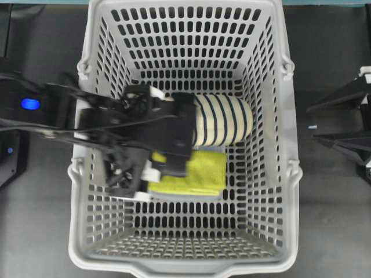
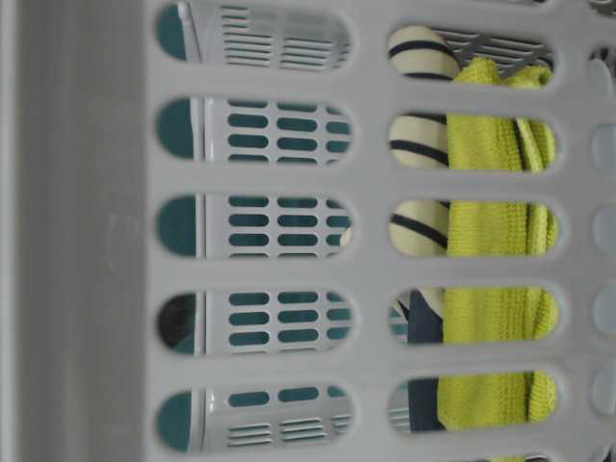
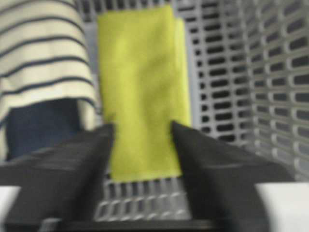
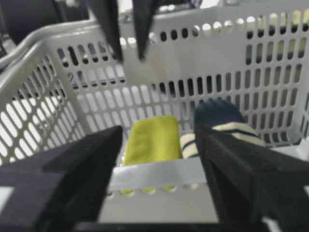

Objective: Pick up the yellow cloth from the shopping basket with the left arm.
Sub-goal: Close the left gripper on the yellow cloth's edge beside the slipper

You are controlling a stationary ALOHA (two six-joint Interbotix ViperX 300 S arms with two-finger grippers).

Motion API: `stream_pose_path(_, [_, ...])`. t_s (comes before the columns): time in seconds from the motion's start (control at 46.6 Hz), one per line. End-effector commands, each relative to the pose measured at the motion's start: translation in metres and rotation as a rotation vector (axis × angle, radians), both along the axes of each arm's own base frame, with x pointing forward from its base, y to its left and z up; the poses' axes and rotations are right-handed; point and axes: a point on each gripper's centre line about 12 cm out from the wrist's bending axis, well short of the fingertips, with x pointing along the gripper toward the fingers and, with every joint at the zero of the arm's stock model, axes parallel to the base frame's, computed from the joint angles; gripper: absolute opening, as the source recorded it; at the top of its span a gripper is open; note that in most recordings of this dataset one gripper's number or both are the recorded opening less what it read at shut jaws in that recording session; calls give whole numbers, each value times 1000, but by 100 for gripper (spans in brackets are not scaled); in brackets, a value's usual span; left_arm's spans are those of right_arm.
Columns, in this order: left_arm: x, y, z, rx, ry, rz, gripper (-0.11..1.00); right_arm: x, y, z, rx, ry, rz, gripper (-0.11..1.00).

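From above we see the left arm (image 1: 75,119) reaching in over the left wall of the shopping basket (image 1: 290,133), its gripper (image 1: 168,165) hanging above the near end of the yellow cloth (image 1: 200,171). In the left wrist view its fingers (image 3: 87,159) stand apart, one on each side of the cloth's near end (we cannot tell whether they touch it). The cloth lies folded flat on the basket floor, just beside a cream slipper (image 1: 223,119) with navy stripes, which sits toward the back wall. Farther right, outside the basket, the right gripper (image 1: 342,119) rests well apart from everything; its own camera shows its fingers (image 4: 241,169) spread wide, looking over the basket rim.
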Motion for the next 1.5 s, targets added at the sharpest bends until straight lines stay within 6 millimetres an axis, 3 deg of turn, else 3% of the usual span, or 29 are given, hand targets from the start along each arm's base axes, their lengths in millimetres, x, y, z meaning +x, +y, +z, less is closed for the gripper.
stream_pose_path(0.0, [14,-3,2,2,18,2,58,2,2,10,4,-38,8,71])
stream_pose_path(0.064, [24,-4,-12,5,61,7,77,2,2,11,3,-49,8,78])
stream_pose_path(0.15, [34,-7,-36,11,114,5,91,2,2,11,3,-51,8,79])
stream_pose_path(0.494, [50,-13,-125,36,304,1,88,1,2,5,4,-35,8,78])
stream_pose_path(0.58, [47,-15,-139,34,329,7,87,1,2,4,4,-35,8,78])
stream_pose_path(0.687, [44,-15,-143,29,323,11,85,1,1,4,4,-35,7,78])
stream_pose_path(0.794, [40,-14,-145,28,331,11,75,1,2,4,4,-34,8,78])
stream_pose_path(0.923, [37,-14,-134,29,311,6,45,0,2,3,4,-32,8,78])
stream_pose_path(1.009, [38,-14,-116,28,266,-1,23,0,2,3,4,-32,8,78])
stream_pose_path(1.073, [38,-14,-99,22,230,-1,13,0,2,3,4,-32,8,78])
stream_pose_path(1.481, [22,-11,59,1,78,10,13,0,2,3,4,-32,8,78])
